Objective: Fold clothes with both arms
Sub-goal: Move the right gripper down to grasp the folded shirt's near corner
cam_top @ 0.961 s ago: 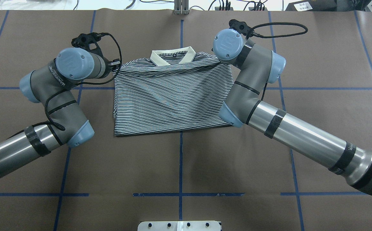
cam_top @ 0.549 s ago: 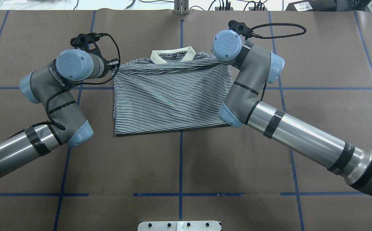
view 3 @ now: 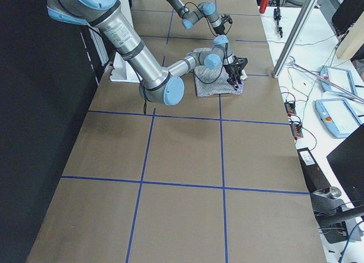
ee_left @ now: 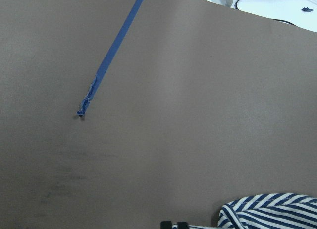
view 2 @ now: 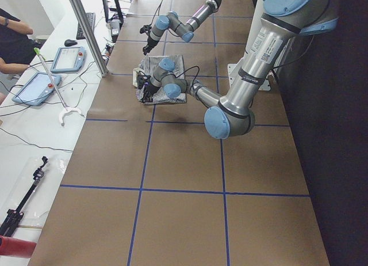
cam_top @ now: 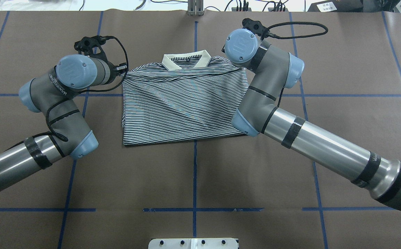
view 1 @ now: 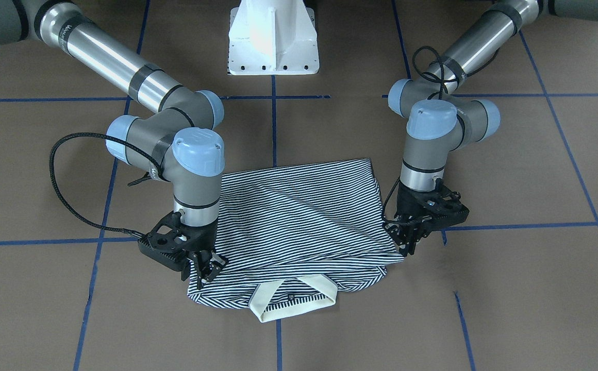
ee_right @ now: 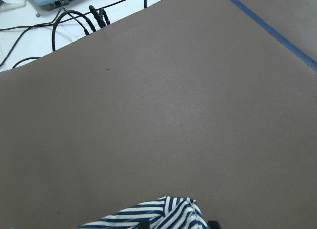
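The left gripper (view 1: 411, 236) and right gripper (view 1: 204, 269) are each opening to let go of a collar-end corner of the polo shirt (view 1: 299, 211) lying folded mid-table (view 1: 484, 309), apparently having laid down the hem-to-collar fold.

Brown table (cam_top: 255, 180), blue tape grid (cam_top: 194, 209)

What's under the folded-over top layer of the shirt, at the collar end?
The cream collar and a striped strip of shoulder stick out from under the top layer of the polo shirt. The placket and chest are covered, so unseen.
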`<action>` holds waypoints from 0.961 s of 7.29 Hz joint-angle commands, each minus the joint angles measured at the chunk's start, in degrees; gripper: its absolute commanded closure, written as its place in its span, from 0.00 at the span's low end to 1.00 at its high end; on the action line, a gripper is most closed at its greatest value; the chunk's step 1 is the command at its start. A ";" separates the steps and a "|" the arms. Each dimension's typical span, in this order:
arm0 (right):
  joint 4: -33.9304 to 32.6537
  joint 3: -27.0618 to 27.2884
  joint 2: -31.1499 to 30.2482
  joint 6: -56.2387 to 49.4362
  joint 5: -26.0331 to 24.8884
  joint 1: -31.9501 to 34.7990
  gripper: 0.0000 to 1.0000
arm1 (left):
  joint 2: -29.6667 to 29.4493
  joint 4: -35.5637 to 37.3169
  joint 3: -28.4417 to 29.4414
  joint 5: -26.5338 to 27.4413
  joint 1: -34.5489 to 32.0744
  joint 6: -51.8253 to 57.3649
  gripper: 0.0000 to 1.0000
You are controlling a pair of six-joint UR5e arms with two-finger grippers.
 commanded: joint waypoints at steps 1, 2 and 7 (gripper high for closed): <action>0.07 14.78 -10.31 0.61 5.08 -1.52 0.44 | -0.02 -0.50 -0.45 -0.47 0.02 -0.32 0.68; -0.45 21.76 -15.18 1.14 5.29 -3.62 0.40 | -0.02 -0.68 -1.15 -0.64 -0.07 -0.32 0.68; -0.10 29.91 -25.24 11.60 4.42 -11.99 0.33 | -0.02 -0.68 -0.98 -2.75 0.10 -0.41 0.68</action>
